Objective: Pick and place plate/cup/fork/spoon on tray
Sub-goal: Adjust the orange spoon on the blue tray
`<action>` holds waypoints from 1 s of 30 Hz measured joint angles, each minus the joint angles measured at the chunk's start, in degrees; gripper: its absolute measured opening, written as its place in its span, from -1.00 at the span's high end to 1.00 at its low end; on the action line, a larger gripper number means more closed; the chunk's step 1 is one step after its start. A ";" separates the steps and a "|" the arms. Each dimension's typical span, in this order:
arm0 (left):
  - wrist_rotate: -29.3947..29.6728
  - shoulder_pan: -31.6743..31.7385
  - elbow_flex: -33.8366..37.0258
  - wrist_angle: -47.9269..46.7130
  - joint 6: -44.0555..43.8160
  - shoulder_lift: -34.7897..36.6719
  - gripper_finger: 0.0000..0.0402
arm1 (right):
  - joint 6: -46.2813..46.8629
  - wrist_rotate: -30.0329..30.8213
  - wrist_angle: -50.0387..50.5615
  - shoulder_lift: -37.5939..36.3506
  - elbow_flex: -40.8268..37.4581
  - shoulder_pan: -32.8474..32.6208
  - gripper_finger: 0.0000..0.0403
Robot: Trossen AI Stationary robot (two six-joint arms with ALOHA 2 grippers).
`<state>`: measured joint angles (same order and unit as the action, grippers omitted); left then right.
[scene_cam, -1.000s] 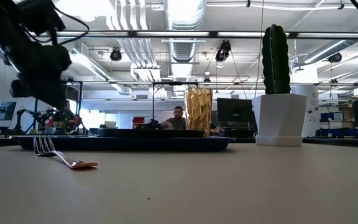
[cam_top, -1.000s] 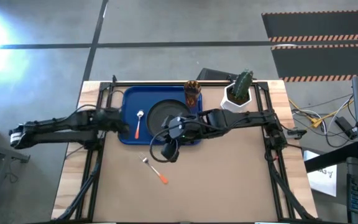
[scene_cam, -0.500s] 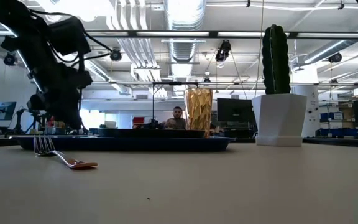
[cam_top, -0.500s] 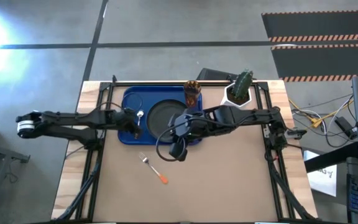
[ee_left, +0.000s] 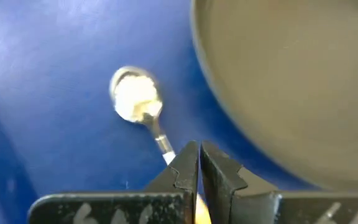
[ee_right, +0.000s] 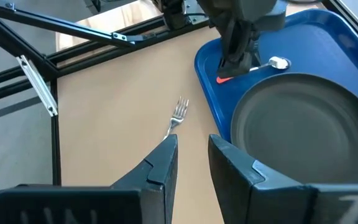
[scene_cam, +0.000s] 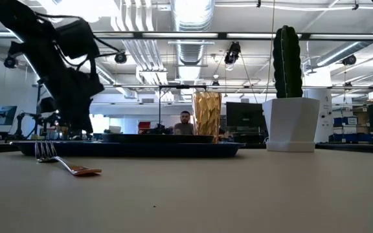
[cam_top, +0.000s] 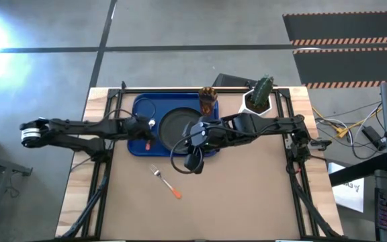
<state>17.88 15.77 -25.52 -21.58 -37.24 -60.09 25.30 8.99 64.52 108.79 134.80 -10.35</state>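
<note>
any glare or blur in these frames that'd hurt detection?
High view: blown-out glare at top-left floor; table evenly lit. Low view: bright backlit ceiling lights, left arm nearly a silhouette, fork sharp. Left wrist view: plate and spoon soft, spoon bowl washed out.

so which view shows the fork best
The right wrist view: the fork lies on bare table beside the tray, tines clear, though the right gripper hides its handle. The high view shows it whole but tiny. The low view shows it side-on. The left wrist view misses it.
</note>
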 joint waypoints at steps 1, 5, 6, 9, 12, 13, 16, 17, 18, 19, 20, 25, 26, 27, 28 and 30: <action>0.28 0.00 0.20 -0.71 0.11 -0.59 1.00 | -0.01 0.00 0.01 0.00 0.00 0.00 0.61; 0.29 0.00 0.42 -2.22 0.13 -3.09 1.00 | 0.00 -0.02 -0.01 0.00 0.00 0.00 0.61; 0.31 0.00 0.48 -2.59 0.14 -3.70 1.00 | 0.00 -0.02 -0.04 0.00 0.00 0.00 0.61; 0.71 0.00 0.53 -3.29 0.17 -5.94 1.00 | 0.06 -0.02 -0.08 0.00 0.00 -0.02 0.61; 1.75 0.00 0.62 -2.72 0.41 -8.47 1.00 | 0.13 -0.07 -0.08 0.00 0.00 -0.05 0.61; 1.94 0.00 0.60 -2.18 0.45 -9.18 1.00 | 0.14 -0.06 -0.08 0.00 0.00 -0.11 0.61; 2.39 -0.02 0.55 -0.25 0.51 -10.92 1.00 | 0.15 -0.15 -0.08 0.00 0.00 -0.24 0.61; 2.62 0.02 0.55 0.84 0.53 -11.31 1.00 | 0.15 -0.15 -0.08 0.00 0.00 -0.27 0.61; 2.68 0.02 0.55 1.98 0.53 -11.61 1.00 | 0.15 -0.15 -0.08 0.00 0.00 -0.33 0.61; 2.65 0.02 0.55 2.76 0.52 -11.75 1.00 | 0.15 -0.15 -0.06 0.00 0.00 -0.42 0.61; 2.58 0.02 0.58 3.37 0.51 -11.70 1.00 | 0.15 -0.15 -0.08 0.00 0.00 -0.50 0.61; 1.52 0.00 0.68 6.16 0.46 -9.52 1.00 | 0.84 -0.12 0.00 0.00 -0.02 -0.80 0.61; 1.52 0.02 0.68 6.62 0.46 -8.91 1.00 | 0.87 -0.10 -0.01 0.00 -0.02 -0.80 0.61; 1.53 0.02 0.68 6.81 0.46 -8.53 1.00 | 0.90 -0.08 -0.01 0.00 -0.02 -0.92 0.61; 1.52 0.02 0.68 6.74 0.46 -8.21 1.00 | 0.90 0.00 0.01 0.00 -0.02 -0.94 0.61; 1.52 0.02 0.68 6.59 0.55 -7.59 1.00 | 0.94 0.00 0.01 0.00 -0.02 -1.05 0.61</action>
<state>19.40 15.79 -24.84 -14.98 -36.69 -67.68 26.24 8.99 64.53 108.79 134.78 -11.39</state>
